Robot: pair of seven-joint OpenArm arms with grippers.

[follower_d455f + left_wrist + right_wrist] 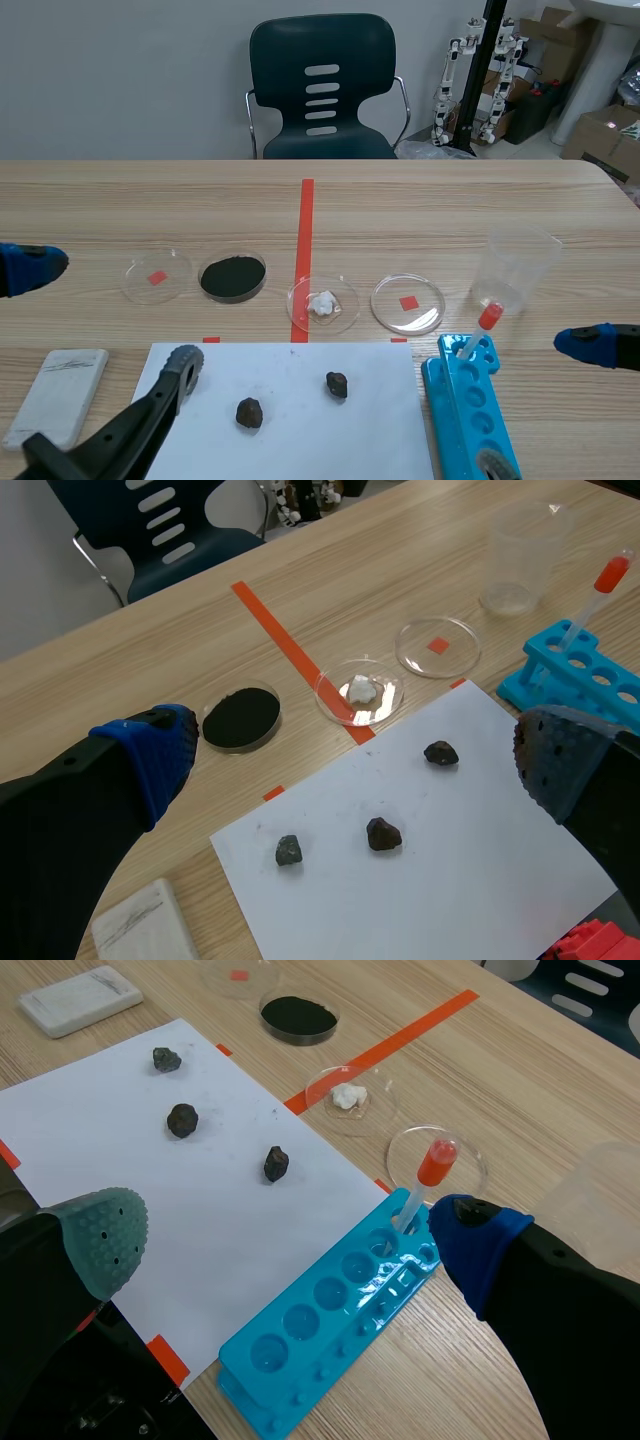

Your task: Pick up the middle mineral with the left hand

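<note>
Three dark minerals lie on a white paper sheet [300,420]. The middle mineral [383,834] sits between a greyish one [289,851] and a black one [441,753]. In the scene view the middle mineral [249,412] and the right one [337,384] show; the left one is hidden behind my left arm. My left gripper [352,748] hangs open near the sheet's left edge, the middle mineral seen between its fingers in the left wrist view. My right gripper [287,1238] is open to the right of the sheet, holding nothing. The right wrist view also shows the middle mineral [182,1120].
Beyond the paper stand four petri dishes: a black-powder dish [233,277], a dish with a white lump [323,305], and two empty ones [157,277] [408,303]. A clear cup [515,268], a blue tube rack [470,410] with a red-capped tube [487,320], and a white block [58,395] flank the sheet.
</note>
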